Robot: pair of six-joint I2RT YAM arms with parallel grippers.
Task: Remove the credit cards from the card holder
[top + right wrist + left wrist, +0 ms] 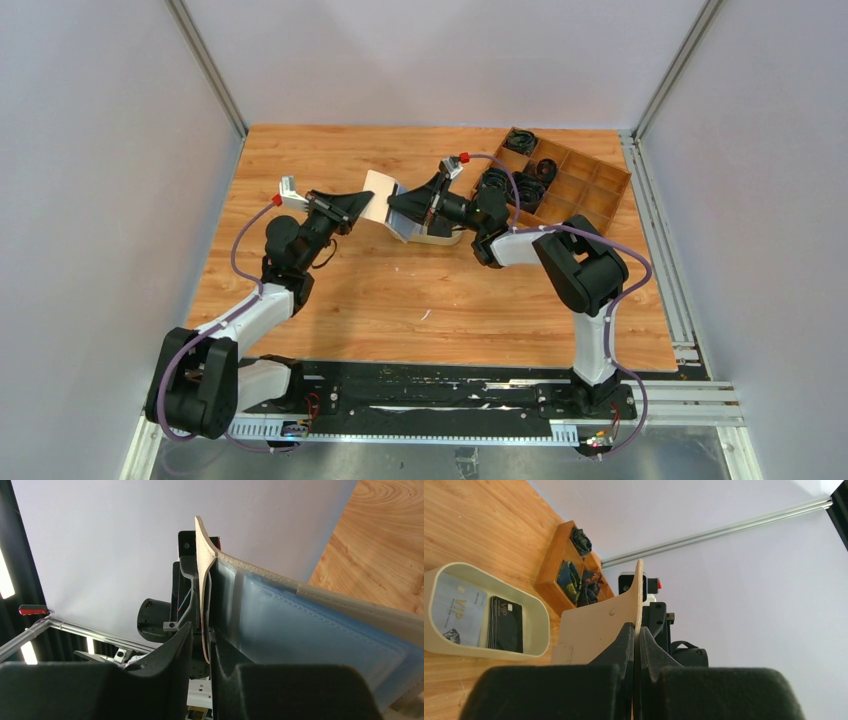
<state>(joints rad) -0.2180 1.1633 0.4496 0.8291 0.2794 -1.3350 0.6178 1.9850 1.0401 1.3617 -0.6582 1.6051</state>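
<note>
From above, one card holder [381,196] hung in the air over the far middle of the table [400,300]. It was spread open between the two arms. The left gripper [362,203] had its left leaf and the right gripper [402,207] was around its right leaf. Just under the right gripper sat one oval dish [441,238], and to the far right one wooden tray [575,185] held dark items in some compartments.

In the left wrist view, the left gripper's fingers were pressed together on the thin edge of a beige leaf, which stood upright. Down to the left, the dish held cards lying flat side by side: a silvery card [458,609] and a stack of black cards [506,625].

In the right wrist view, the right gripper's fingers were slightly open around the other leaf near its edge. The leaf bent outward above them, showing a pale blue stitched inner face. I could not tell whether a card sat in that pocket.

The holder looked light and floppy, probably best pinched at the leaf edges, as here. Any card would likely be stiff, thin and slick, so it should be taken by an exposed short edge and drawn straight out.
</note>
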